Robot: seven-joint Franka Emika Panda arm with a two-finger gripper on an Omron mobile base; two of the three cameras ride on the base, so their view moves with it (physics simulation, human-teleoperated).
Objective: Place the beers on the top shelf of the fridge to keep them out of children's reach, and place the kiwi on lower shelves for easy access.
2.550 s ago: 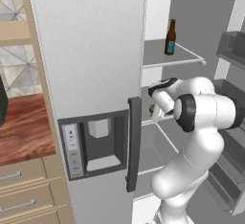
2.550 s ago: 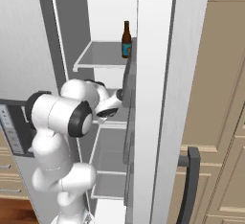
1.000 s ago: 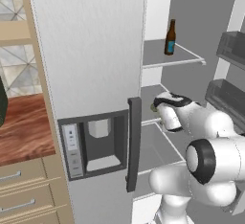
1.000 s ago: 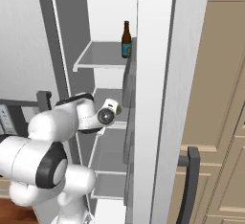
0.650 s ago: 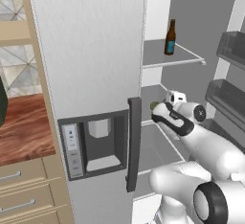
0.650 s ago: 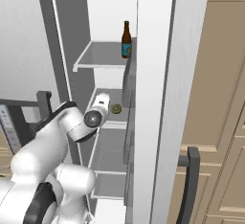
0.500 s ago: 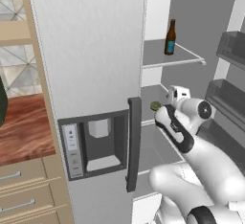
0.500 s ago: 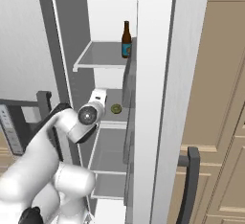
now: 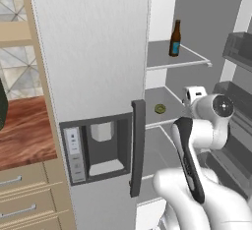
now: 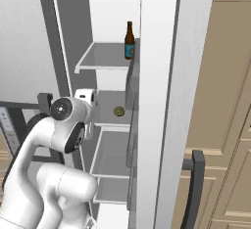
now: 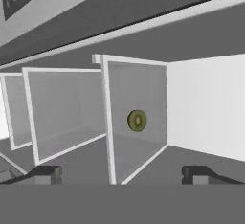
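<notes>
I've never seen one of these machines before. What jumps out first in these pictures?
A big white arm stands in front of an open silver fridge. Inside, a single brown beer bottle stands on an upper shelf, and a small kiwi lies on the shelf below it. The fingers are spread apart and empty, short of the kiwi.

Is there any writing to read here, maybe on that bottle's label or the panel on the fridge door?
Nothing legible.
Bottle label: a blue patch, too small to read.
Fridge dispenser panel: only tiny blurred marks, unreadable.
Kiwi, shelves: no writing.
</notes>
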